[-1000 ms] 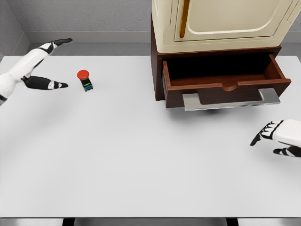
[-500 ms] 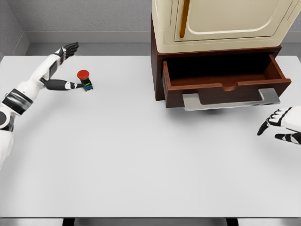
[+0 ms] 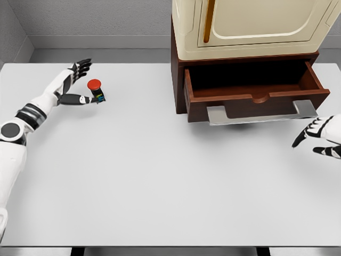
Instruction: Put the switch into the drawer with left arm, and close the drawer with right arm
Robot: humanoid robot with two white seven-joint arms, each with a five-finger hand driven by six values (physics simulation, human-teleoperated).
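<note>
one switch (image 3: 96, 90): small, red round cap on a dark body with a blue-green bit at its base, upright on the white table (image 3: 160, 181), far left of the scene and toward the back edge.
left hand (image 3: 74, 85): spread wide around the switch; thumb tip at the switch's base, touching or nearly so, while the long fingers (image 3: 81, 67) reach past it on the far side, apart from the red cap. nothing is gripped.
left arm: enters from the lower left edge, runs up along the table's left side, forearm angled toward the switch.
room around switch: bare tabletop to its right and in front; the table's back edge lies near behind it.
drawer (image 3: 256, 90): dark brown, pulled out, its inside open from above, with a pale grey handle (image 3: 261, 113) across the front overhanging the table.
cabinet (image 3: 250, 24): cream, sits on top of the brown drawer housing, well apart from the switch across open table.
right hand (image 3: 319, 136): at the right picture edge, in front of and just below the drawer's right corner, apart from the handle, fingers loosely spread, holding nothing.
</note>
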